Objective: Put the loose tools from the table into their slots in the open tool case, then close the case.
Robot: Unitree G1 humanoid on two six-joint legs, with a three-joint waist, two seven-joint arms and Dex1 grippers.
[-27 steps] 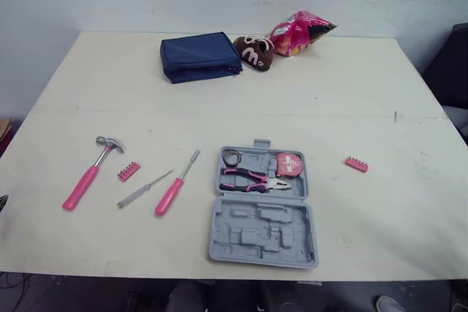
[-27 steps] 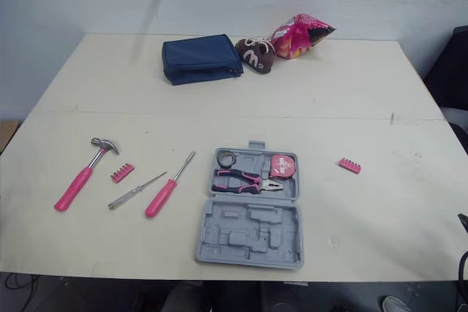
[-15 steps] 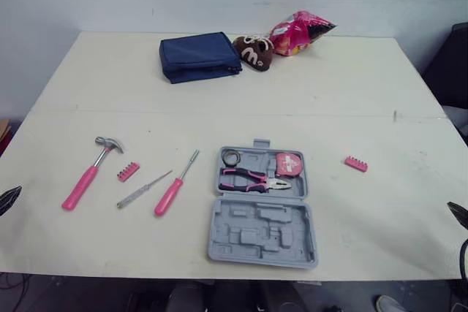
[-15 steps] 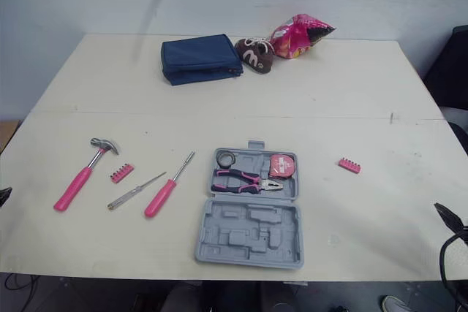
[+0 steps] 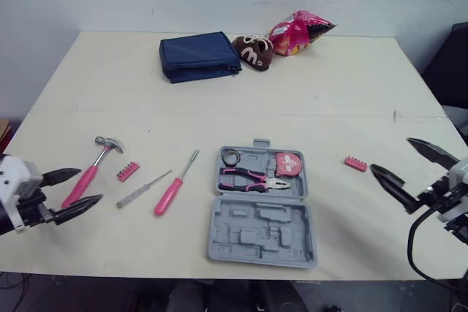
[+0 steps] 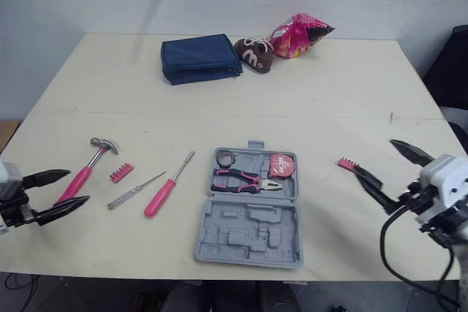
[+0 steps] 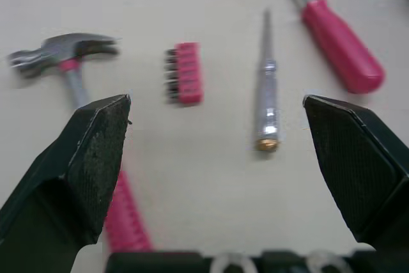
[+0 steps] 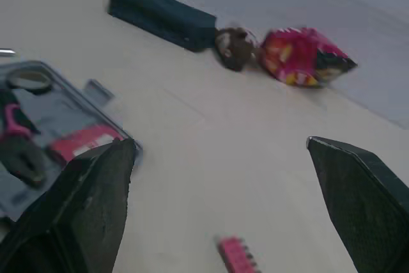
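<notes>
Head eyes overlook the whole table (image 5: pixel 219 100) (nearly identical views); wrist cameras skim it closely.

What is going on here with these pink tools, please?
The robot is about to pack tools into the open tool case. Both grippers are open and empty: the left gripper hovers by the hammer, the right gripper near a bit holder. The pliers and tape measure sit in the case; two screwdrivers and a second bit holder lie on the table.

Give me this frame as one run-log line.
left gripper: open, by hammer | right gripper: open, near bit holder | tool case: open, holds pliers, tape measure | nothing grasped
</notes>
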